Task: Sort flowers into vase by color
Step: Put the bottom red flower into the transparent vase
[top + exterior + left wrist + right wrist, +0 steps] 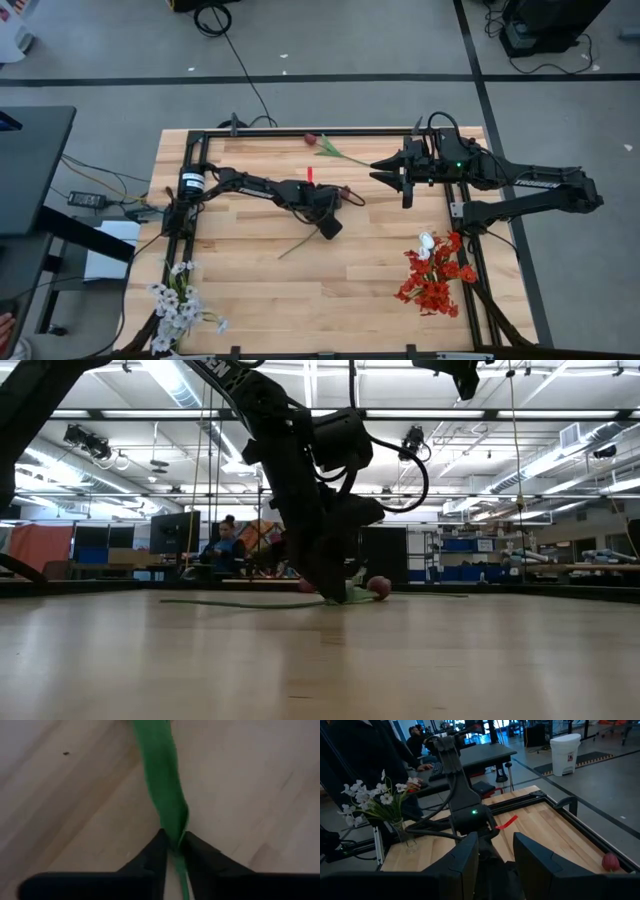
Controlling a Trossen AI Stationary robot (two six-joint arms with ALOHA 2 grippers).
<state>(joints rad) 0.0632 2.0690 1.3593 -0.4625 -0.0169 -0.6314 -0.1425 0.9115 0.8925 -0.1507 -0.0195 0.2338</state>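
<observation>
A thin green stem lay on the wooden table near its middle, running toward the near left, and its upper end was between the slightly open fingers of the left gripper, which reached down to the table top from the left arm stretched across from the table's left side. In the left wrist view the two dark fingers stood a little apart on either side of the green stem, just above the wood. Farther off, near the far edge of the table, a dark maroon tulip bud lay on its own green stem, the stem's end pointing toward the right gripper. That gripper hovered above the far right part of the table with its fingers spread apart and nothing between them; the right wrist view showed the wide gap between the two fingers and the maroon bud beside the frame rail. At the near right corner stood the red clustered blooms with one white tulip at their far edge. At the near left corner the white blossom sprays stood in a clear glass vase. In the low view a person sat in the room beyond the table.
</observation>
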